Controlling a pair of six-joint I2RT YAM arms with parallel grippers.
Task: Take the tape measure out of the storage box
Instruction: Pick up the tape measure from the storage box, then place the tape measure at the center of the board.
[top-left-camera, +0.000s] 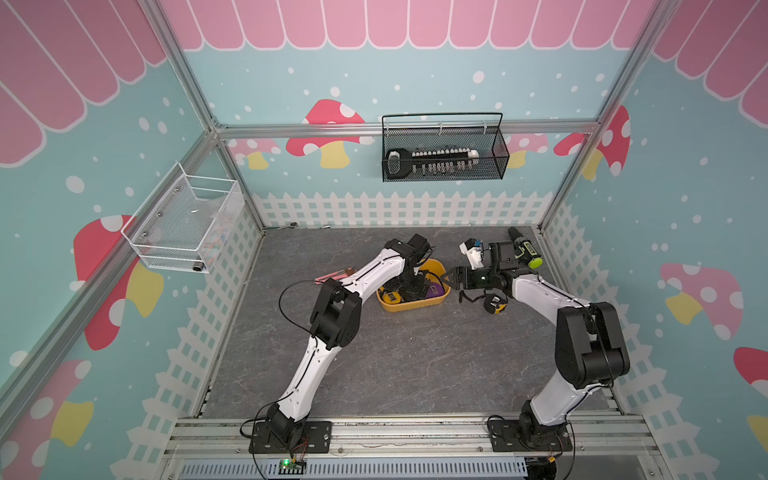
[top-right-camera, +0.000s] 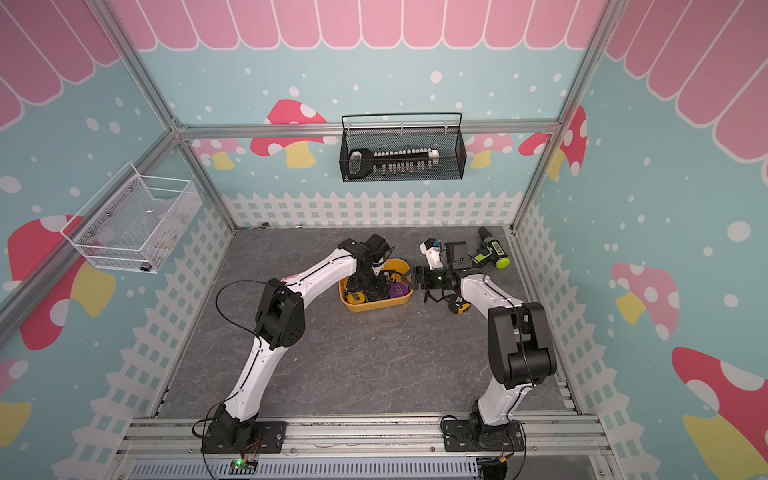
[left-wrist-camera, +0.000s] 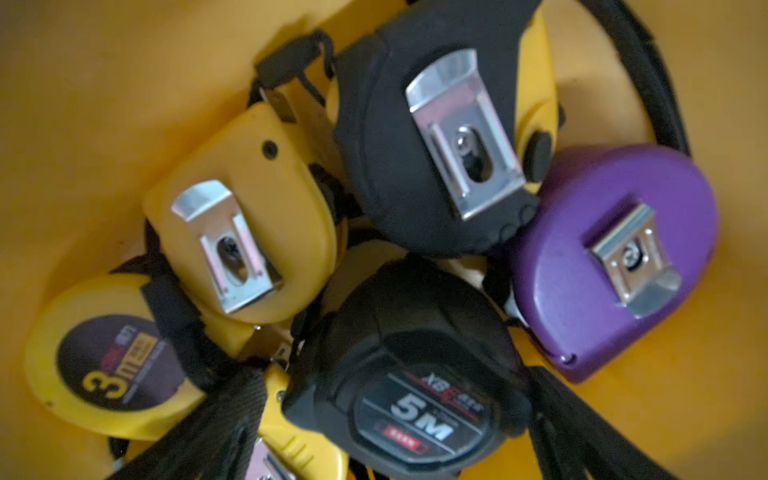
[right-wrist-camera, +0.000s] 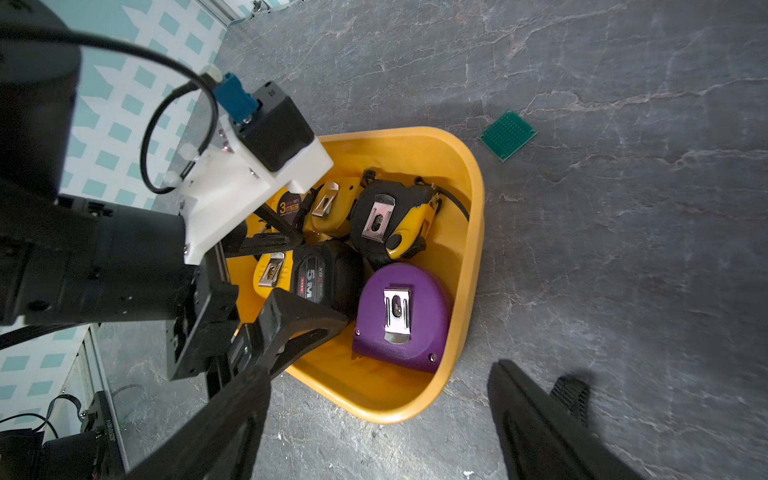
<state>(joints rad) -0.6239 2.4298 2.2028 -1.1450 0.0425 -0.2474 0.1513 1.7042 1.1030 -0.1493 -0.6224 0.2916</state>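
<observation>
1. The black tape measure (left-wrist-camera: 419, 399) carries a round label reading "5M". The smaller red and white print around it is too blurred to read.
2. A round yellow tape measure (left-wrist-camera: 104, 361) reads "3m" in yellow on a dark disc; its finer lines are illegible.
3. 4 more lie clip side up, with no writing showing: a purple tape measure (left-wrist-camera: 561, 291), two yellow clip-up tape measures (left-wrist-camera: 257, 174) and a black-and-yellow tape measure (left-wrist-camera: 386, 145).
4. All 6 crowd the storage box (right-wrist-camera: 465, 266), which sits mid-table (top-left-camera: 395, 374), toward the far edge.
5. The left gripper (right-wrist-camera: 324, 282) is down inside the box, its jaws spread wide with the "5M" case between them; whether they touch it is unclear.
6. The right gripper (top-left-camera: 448, 281) hovers just beside the box's right wall, jaws apart and holding nothing.
7. A loose tape measure (top-left-camera: 495, 305) lies on the table under the right arm, outside the box.
8. A green perfboard (right-wrist-camera: 508, 134) lies near the box, and a drill (top-left-camera: 524, 249) lies by the far right corner.
</observation>
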